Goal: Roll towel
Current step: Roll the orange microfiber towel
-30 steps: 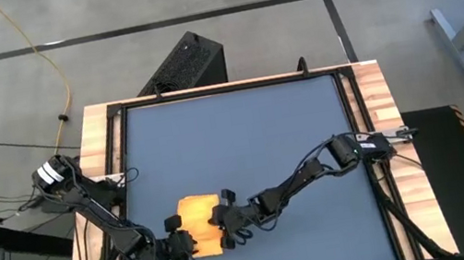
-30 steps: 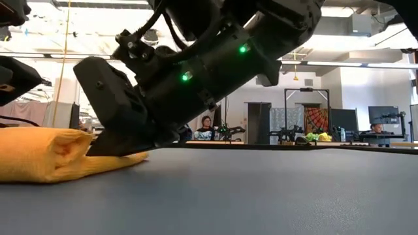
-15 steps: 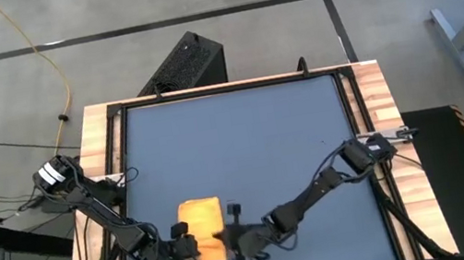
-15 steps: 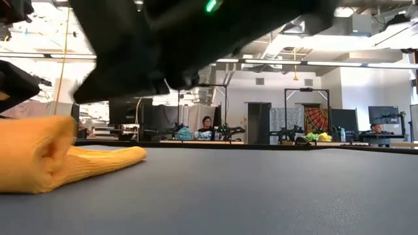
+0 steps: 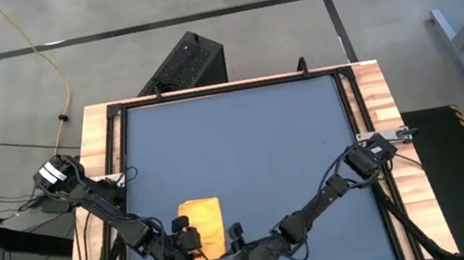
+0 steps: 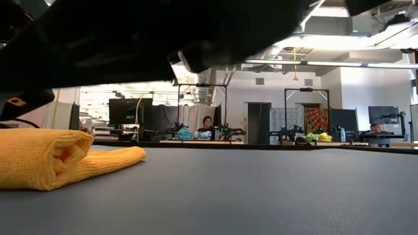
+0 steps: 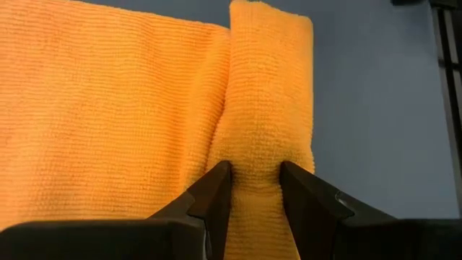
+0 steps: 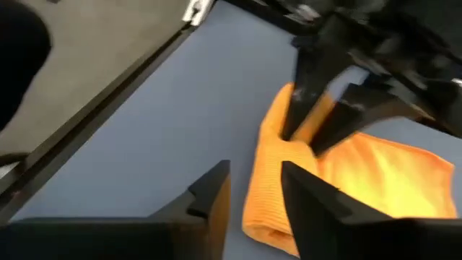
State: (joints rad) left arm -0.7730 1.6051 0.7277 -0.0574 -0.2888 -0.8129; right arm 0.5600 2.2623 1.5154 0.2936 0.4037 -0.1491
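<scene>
Now I see the towel (image 5: 202, 227) lying near the front edge of the table (image 5: 243, 138), on the left half, with one rolled part along its front side and the rest flat.

My left gripper (image 7: 254, 189) is on the roll: in the left wrist view the two fingers (image 7: 216, 189) stand on both sides of the thick fold and press into it, partly closed, so I judge it pinches the roll.

My right gripper (image 8: 254, 186) is at the front edge of the table, just beside the towel. In the right wrist view its fingers stand a little apart with the end of the roll between them; it holds nothing but is not yet clear of the cloth.

What can go wrong, in my opinion:
- Only one gripper holds the roll, at one end. If I turn it now, the free end can lag and the roll becomes a cone or opens.
- The roll is loose and soft. If the left fingers let go, it can unroll.
- The two grippers are near each other. If I bring the right one back quickly, it can hit the left one or push the flat part into wrinkles.
</scene>
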